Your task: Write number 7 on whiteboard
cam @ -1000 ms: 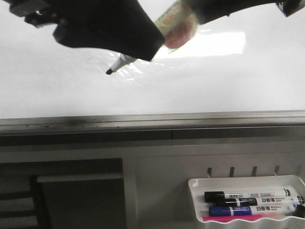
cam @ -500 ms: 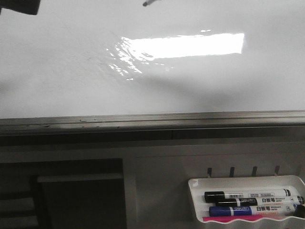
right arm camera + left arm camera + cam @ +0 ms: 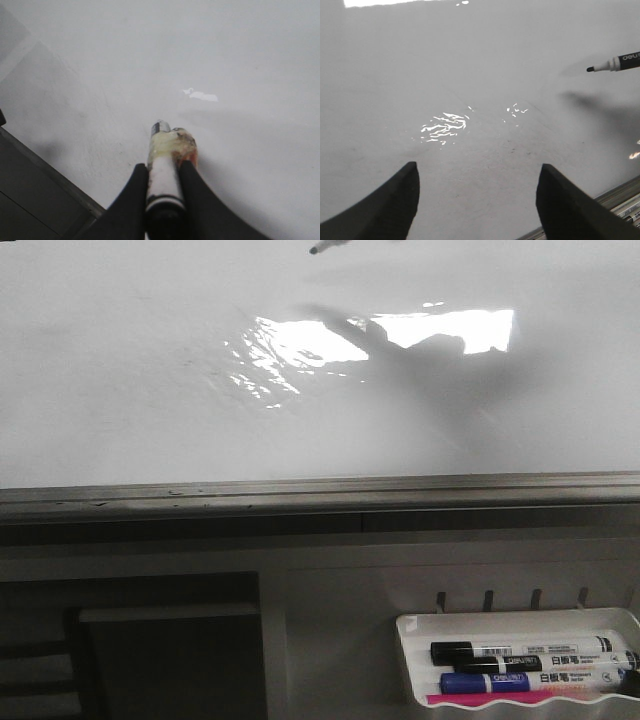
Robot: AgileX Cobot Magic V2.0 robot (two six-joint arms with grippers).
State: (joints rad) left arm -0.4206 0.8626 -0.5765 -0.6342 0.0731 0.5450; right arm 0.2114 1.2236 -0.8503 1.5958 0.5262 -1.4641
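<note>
The whiteboard (image 3: 150, 390) fills the upper part of the front view, glossy white, with a wrinkled shiny film patch (image 3: 265, 365). No marker lines of a number 7 show on it. My right gripper (image 3: 163, 167) is shut on a marker (image 3: 162, 175) whose front end is wrapped in yellowish tape. Only the marker's dark tip (image 3: 320, 248) shows in the front view, at the top edge. It also shows in the left wrist view (image 3: 615, 63), just off the board. My left gripper (image 3: 477, 167) is open and empty over the board (image 3: 485, 75).
A grey metal rail (image 3: 320, 490) runs along the board's lower edge. A small white tray (image 3: 415, 640) at the lower right holds black, blue and pink markers. The arm's shadow (image 3: 420, 350) lies across the bright reflection.
The right arm and marker, low over the board earlier, have risen out of the front view, leaving only the tip at the top edge. A shadow now crosses the bright reflection.
</note>
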